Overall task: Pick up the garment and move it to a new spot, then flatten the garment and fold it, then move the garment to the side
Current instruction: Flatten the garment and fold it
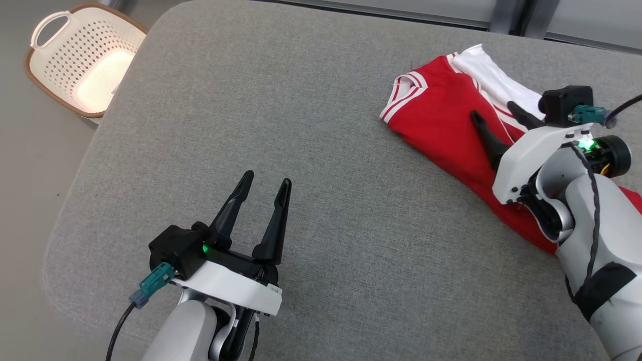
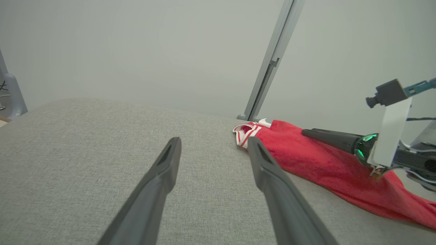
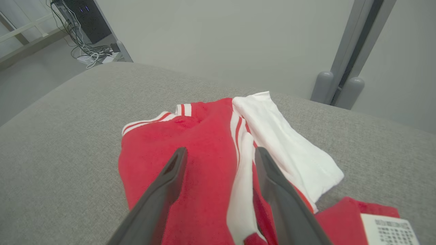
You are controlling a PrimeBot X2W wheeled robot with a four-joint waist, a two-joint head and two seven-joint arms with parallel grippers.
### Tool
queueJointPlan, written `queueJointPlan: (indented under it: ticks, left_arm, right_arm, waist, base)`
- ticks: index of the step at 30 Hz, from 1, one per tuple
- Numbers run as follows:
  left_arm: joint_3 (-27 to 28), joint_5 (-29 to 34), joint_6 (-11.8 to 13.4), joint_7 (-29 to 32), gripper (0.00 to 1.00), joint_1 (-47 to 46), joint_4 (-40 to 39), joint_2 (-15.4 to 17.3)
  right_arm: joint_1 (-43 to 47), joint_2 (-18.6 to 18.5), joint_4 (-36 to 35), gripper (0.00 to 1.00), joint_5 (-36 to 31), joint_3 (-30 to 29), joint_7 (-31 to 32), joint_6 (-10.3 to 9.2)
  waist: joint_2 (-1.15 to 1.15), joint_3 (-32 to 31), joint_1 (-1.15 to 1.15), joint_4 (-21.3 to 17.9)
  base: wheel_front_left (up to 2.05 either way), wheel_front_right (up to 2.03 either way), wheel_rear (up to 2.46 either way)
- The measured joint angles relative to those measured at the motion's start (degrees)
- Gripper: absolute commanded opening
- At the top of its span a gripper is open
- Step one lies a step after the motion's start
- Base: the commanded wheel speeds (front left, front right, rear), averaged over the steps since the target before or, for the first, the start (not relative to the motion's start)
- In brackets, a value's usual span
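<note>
A: Garment (image 1: 441, 125) lies rumpled at our table's (image 1: 321, 100) far right. The right gripper (image 1: 492, 110) is above it and the left gripper (image 1: 267, 178) well apart, both spread.
B: Soft, light, floppy; we'd pinch the striped edge (image 1: 401, 98).

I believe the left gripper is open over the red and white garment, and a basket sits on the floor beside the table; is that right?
Not quite: the head view shows the right gripper open over the red and white garment; the left gripper is over bare table. The basket does sit on the floor beside the table.
</note>
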Motion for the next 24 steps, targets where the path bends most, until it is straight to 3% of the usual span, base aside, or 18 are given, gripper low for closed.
queueJointPlan:
  ticks: [4, 5, 6, 14, 24]
  left_arm:
    - [-0.46, -0.41, 0.00, 0.00, 1.00, -0.26, 0.01, -0.03]
    - [-0.45, -0.51, 0.00, 0.00, 1.00, -0.47, 0.01, -0.01]
    - [-0.42, -0.52, 0.00, 0.00, 1.00, -0.62, -0.02, 0.00]
    - [-0.22, -0.59, 0.00, 0.00, 1.00, -0.74, 0.31, -0.02]
    - [1.19, 0.31, 0.00, 0.00, 1.00, -0.15, 1.27, -0.02]
  right_arm:
    - [-2.01, -0.59, 4.26, 1.00, 2.16, -0.33, 1.19, -0.01]
    - [-2.23, -0.53, 4.85, 0.47, 2.52, -0.10, 1.22, -0.01]
    - [-2.57, -0.45, 5.14, 0.03, 2.80, 0.20, 0.93, -0.01]
    - [-3.98, -0.30, 5.55, 0.00, 5.14, 4.64, -2.76, -0.01]
    - [-0.54, 2.35, -0.60, 0.00, 4.56, 15.73, -6.57, -0.01]
  waist:
    - [0.00, 0.90, 0.00, 1.39]
    - [0.00, 1.04, 0.00, 1.64]
    - [0.00, 1.17, 0.00, 1.83]
    - [0.00, 0.94, 0.00, 1.78]
    - [0.00, -2.84, 0.00, 0.19]
  base:
    - [0.00, 0.00, 0.00]
    - [0.00, 0.00, 0.00]
    - [0.00, 0.00, 0.00]
    - [0.00, 0.00, 0.00]
    - [0.00, 0.00, 0.00]
